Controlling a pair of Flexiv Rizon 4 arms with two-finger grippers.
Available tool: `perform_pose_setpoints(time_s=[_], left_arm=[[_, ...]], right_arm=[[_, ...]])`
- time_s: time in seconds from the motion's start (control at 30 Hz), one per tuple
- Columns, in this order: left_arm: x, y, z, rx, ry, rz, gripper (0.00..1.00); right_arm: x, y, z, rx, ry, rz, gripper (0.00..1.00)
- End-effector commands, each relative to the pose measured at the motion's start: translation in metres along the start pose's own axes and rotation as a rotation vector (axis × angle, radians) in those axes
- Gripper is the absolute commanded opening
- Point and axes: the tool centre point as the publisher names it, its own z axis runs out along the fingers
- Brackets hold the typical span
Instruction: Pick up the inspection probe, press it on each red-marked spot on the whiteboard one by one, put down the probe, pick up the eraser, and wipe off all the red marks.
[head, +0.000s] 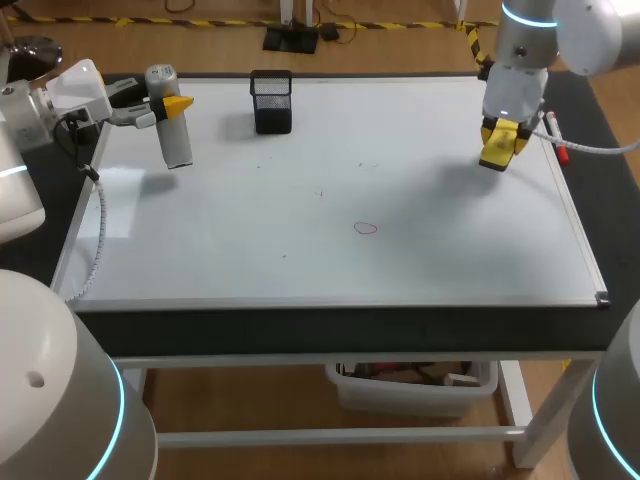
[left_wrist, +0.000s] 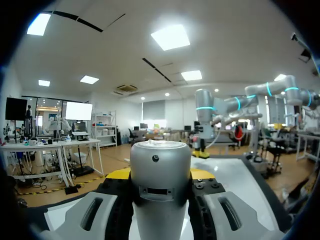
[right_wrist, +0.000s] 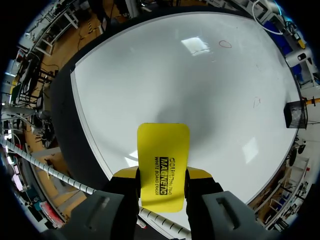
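Yellow eraser (right_wrist: 163, 167) clamped between both fingers of right end effector (head: 499, 148), over far right part of whiteboard (head: 300, 250) covering tabletop. Left end effector (left_wrist: 160, 175) clenched on grey probe (head: 175, 135), which stands upright over board's far left corner. Small red mark (head: 366, 228) near board's middle, well apart from eraser and probe. Black mesh cup (head: 271, 101) at far edge, nearer probe.

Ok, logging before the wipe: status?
Left gripper shut on probe, far-left of board. Right gripper shut on eraser, over its right side. Red mark mid-board, uncovered. Mesh cup at far edge, off the path.
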Motion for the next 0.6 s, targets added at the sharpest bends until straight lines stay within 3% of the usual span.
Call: perform_pose_setpoints(time_s=[0.03,0.27,0.6], left_arm=[[0.025,-0.002,0.002,0.027,0.045,0.013,0.0],[0.102,-0.014,0.021,0.043,0.215,0.011,0.0],[0.182,-0.018,0.051,0.071,0.432,-0.006,0.0]], right_arm=[[0.0,-0.001,-0.001,0.0,0.003,-0.002,0.0],[0.0,-0.001,-0.001,0.0,0.003,-0.002,0.0],[0.0,-0.001,-0.001,0.0,0.003,-0.002,0.0]])
